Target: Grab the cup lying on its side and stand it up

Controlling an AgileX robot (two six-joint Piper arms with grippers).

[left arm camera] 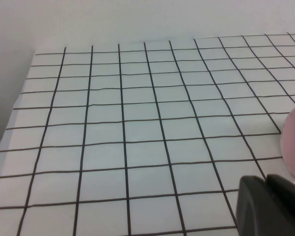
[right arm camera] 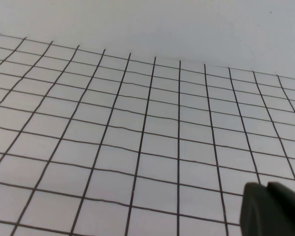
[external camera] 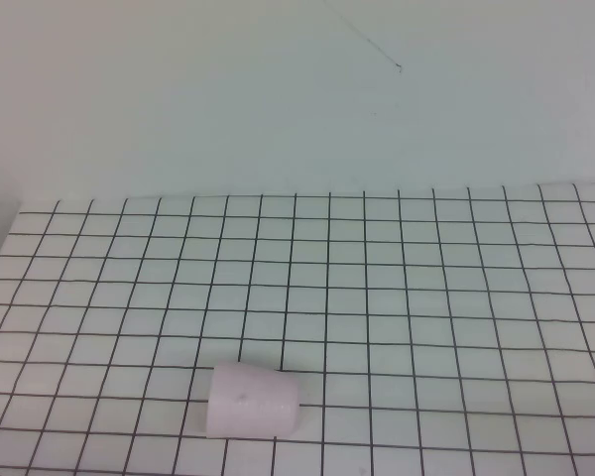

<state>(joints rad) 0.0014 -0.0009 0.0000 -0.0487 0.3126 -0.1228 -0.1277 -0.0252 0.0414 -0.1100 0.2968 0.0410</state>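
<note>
Your cup (external camera: 253,401): on its side, near edge of the grid table (external camera: 426,297). Left gripper (left arm camera: 273,206), right gripper (right arm camera: 270,209): hovering above the table, shut and empty.

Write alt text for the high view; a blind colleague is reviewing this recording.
A small pale pink cup lies on its side near the front edge of a white table with black grid lines, its wider end pointing to the robot's left. Neither the left gripper nor the right gripper appears in this view.

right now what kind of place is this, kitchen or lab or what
Probably a robot test bench, not a kitchen: a white grid-lined table against a plain wall, one pink cup lying on its side. Left gripper and right gripper hang above the grid.
</note>
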